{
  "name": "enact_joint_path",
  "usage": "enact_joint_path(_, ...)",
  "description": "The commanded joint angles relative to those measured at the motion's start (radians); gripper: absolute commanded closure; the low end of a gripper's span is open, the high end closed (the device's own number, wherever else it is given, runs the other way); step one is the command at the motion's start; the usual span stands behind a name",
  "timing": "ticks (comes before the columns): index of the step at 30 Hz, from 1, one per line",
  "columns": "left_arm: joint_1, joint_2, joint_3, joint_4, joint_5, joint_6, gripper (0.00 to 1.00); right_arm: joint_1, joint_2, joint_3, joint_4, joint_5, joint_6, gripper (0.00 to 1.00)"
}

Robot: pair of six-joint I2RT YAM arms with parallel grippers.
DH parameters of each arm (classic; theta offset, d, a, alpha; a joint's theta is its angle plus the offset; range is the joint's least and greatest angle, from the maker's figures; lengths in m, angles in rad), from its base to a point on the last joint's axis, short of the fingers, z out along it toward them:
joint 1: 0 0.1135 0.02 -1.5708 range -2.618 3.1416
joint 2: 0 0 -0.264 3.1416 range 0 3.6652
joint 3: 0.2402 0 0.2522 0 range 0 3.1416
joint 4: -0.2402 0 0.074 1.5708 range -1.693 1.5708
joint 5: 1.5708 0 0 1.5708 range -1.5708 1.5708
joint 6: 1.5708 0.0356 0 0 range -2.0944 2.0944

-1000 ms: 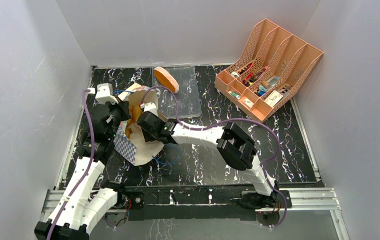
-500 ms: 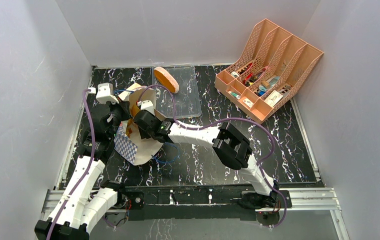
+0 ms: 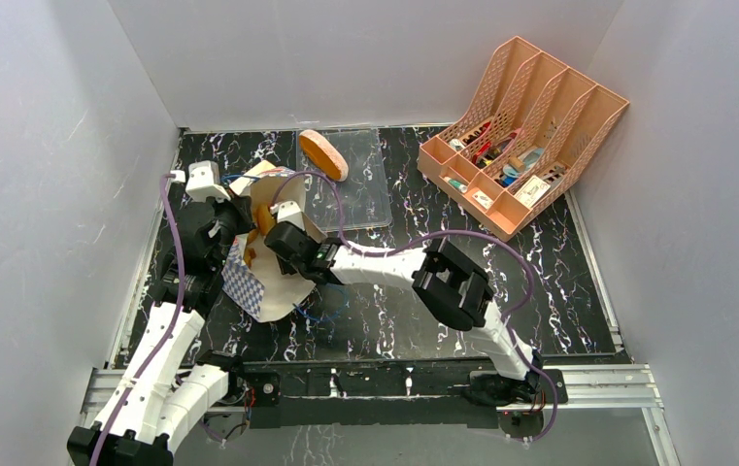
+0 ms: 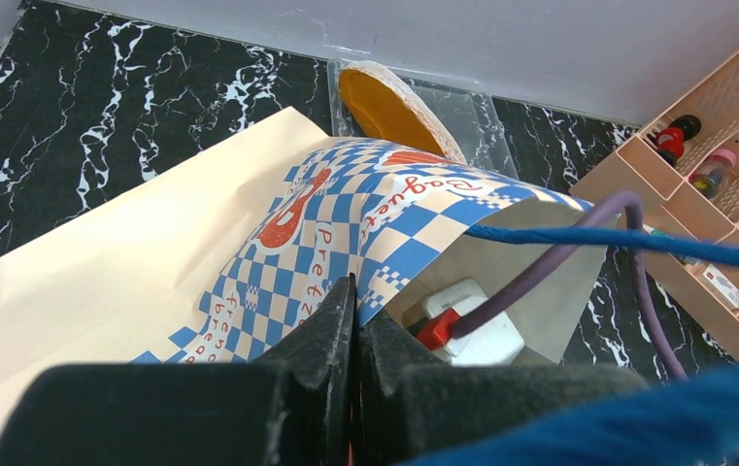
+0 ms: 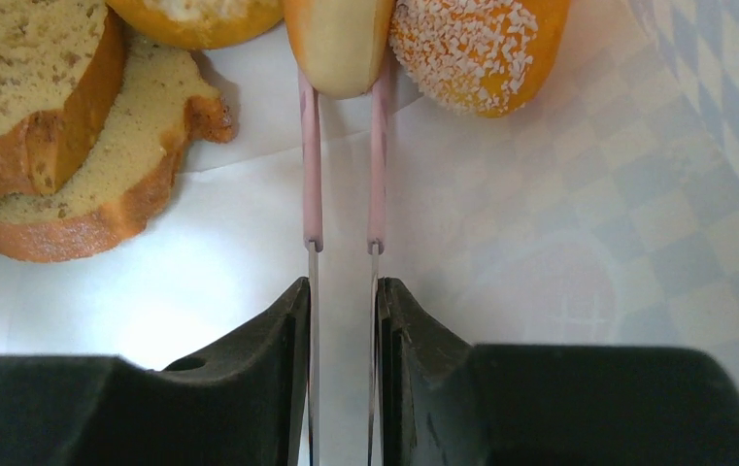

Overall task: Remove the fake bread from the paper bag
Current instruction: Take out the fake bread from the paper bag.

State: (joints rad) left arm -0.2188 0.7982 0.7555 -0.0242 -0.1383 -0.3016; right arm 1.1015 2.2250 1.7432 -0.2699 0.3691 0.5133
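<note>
1. Since half a second before: right arm (image 3: 385,264) drawn slightly back, wrist still inside mouth of paper bag (image 3: 266,291) lying on tabletop (image 3: 540,291).
2. Right wrist view only: fake bread inside bag, namely toast slices (image 5: 45,126) and sugared bun (image 5: 477,44).
3. Right tool (image 5: 342,92) nearly closed, pinching pale bun (image 5: 338,34) with tongs; left tool (image 4: 355,291) pressed together on bag's checkered rim.

The left arm (image 3: 166,347) and right arm (image 3: 385,264) are white with black joints, each trailing a purple cable (image 4: 540,265). The right end effector (image 5: 342,80) holds thin pink-tipped tongs (image 5: 309,165).
</note>
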Motion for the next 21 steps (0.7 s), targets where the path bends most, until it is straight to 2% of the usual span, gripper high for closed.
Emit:
enact_joint_path(1,-0.004,0.014,0.031,-0.033,-0.036,-0.027,1.0,0.008,-0.116,-0.052,0.072,0.059,-0.038,1.0)
enact_joint_path(21,-0.005,0.109,0.046,0.019,-0.106,-0.05,1.0,0.096,-0.39,-0.329,0.158,0.062,-0.112,1.0)
